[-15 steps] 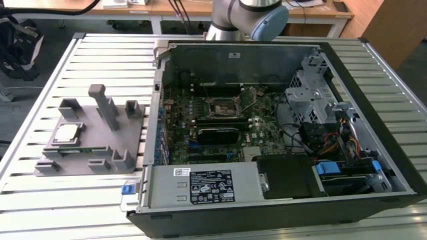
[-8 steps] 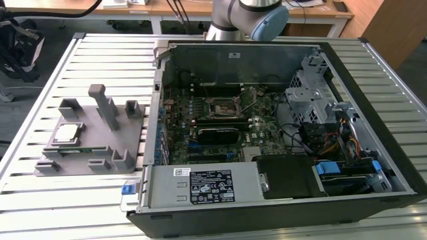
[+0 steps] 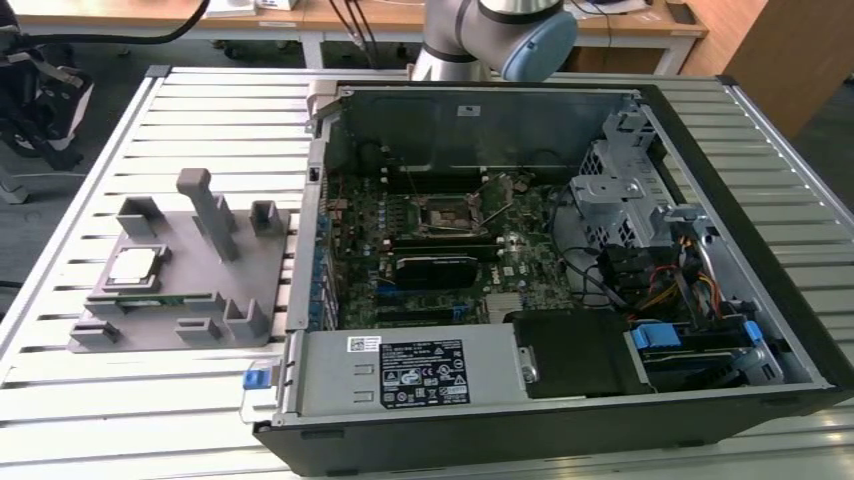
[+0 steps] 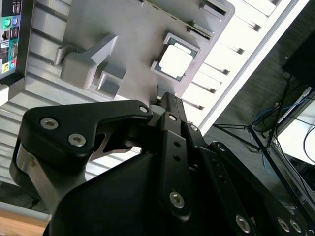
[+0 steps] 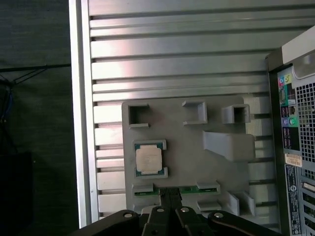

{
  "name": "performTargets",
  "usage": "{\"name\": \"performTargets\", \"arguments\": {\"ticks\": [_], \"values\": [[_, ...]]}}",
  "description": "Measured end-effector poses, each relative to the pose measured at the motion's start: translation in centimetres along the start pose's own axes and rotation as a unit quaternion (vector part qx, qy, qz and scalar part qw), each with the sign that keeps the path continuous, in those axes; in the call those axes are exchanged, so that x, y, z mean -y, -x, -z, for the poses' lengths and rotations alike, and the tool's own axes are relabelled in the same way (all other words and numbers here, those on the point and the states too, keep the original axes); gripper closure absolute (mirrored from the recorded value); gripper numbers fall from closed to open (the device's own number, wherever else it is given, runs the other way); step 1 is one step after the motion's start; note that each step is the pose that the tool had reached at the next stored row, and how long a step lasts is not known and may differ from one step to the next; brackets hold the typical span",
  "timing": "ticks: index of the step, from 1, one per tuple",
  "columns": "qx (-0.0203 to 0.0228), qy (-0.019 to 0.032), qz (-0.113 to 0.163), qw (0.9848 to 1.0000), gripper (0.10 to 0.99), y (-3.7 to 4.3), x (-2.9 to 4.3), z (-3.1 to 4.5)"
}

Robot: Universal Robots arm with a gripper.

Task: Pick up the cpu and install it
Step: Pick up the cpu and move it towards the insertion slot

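cpu (image 5: 148,160) is lying flat in its recess on the grey fixture (image 5: 187,157), untouched, just beyond the gripper (image 5: 170,196), whose fingers are pressing together on nothing; a green memory stick (image 5: 189,189) is sitting by the fingertips; farther off, the open computer case (image 3: 467,120) is resting on the slatted table (image 3: 227,110).

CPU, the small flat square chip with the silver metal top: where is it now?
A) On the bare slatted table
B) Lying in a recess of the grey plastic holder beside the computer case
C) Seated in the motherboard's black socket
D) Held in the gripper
B: the small flat square silver-topped cpu lies in a recess of the grey plastic holder, outside the open black computer case.
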State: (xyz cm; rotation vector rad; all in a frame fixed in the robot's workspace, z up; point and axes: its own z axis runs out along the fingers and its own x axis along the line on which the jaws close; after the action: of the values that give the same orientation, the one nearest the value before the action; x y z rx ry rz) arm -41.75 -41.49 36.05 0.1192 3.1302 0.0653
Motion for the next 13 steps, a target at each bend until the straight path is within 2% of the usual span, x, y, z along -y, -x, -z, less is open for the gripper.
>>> {"name": "performTargets", "arguments": {"ticks": [2, 3, 4, 6, 7, 8, 9, 10, 12, 13], "values": [[-0.0001, 0.0000, 0.000, 1.0000, 0.973, 0.00, 0.11, -0.28], [-0.0001, 0.0000, 0.000, 1.0000, 0.922, 0.01, 0.16, -0.45], [-0.0001, 0.0000, 0.000, 1.0000, 0.922, 0.00, 0.22, -0.63], [-0.0002, 0.0000, 0.001, 1.0000, 0.796, 0.01, 0.33, -0.99], [-0.0003, -0.0002, 0.001, 1.0000, 0.796, 0.01, 0.39, -1.16], [-0.0007, -0.0005, 0.001, 1.0000, 0.737, 0.01, 0.45, -1.32], [-0.0020, -0.0007, 0.002, 1.0000, 0.678, 0.02, 0.53, -1.46], [-0.0044, -0.0008, 0.004, 1.0000, 0.678, 0.02, 0.61, -1.61], [-0.0090, -0.0012, 0.010, 0.9999, 0.561, 0.03, 0.75, -1.96], [-0.0102, -0.0012, 0.012, 0.9999, 0.561, 0.03, 0.81, -2.14]]}}
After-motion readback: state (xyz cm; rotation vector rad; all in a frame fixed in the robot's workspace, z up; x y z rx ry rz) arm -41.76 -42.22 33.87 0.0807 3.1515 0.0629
